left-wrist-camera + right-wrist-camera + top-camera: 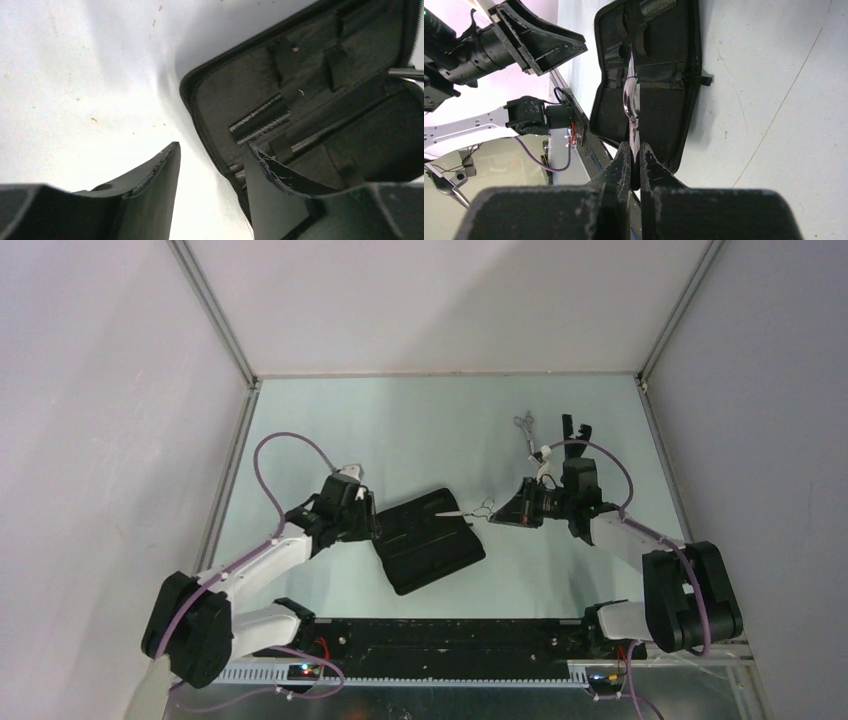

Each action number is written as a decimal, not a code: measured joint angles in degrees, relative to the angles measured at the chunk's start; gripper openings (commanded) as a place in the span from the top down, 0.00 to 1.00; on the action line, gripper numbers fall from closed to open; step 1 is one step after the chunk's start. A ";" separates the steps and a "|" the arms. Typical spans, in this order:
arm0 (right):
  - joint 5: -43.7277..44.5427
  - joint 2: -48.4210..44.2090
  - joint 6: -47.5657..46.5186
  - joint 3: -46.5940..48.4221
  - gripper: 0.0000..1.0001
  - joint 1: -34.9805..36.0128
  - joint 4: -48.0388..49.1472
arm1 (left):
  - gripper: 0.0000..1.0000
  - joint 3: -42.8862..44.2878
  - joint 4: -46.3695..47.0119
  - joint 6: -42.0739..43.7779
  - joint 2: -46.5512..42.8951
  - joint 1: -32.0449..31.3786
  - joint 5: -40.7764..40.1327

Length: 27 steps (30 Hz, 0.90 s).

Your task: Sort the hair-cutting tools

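Right claw pinches one silver scissors, blades pointing left over the open black case. Left claw gapes wide at the case's left edge. Second scissors lie far right on the table.

Left claw spread; right claw pinching scissors.

Bright, even light is supplied from overhead. The pale counter is washed nearly to white beyond the left end effector, where a soft grey shadow is thrown beside the case, whose lining is left dim. The fingers nearest that lens are blurred. A hard glare is caught on the scissors just ahead of the right end effector, whose base is rendered out of focus.
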 measured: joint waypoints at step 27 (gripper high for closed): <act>-9.81 19.28 -10.08 8.07 1.00 -4.94 -4.90 | 0.80 4.92 7.80 4.50 17.68 3.26 5.38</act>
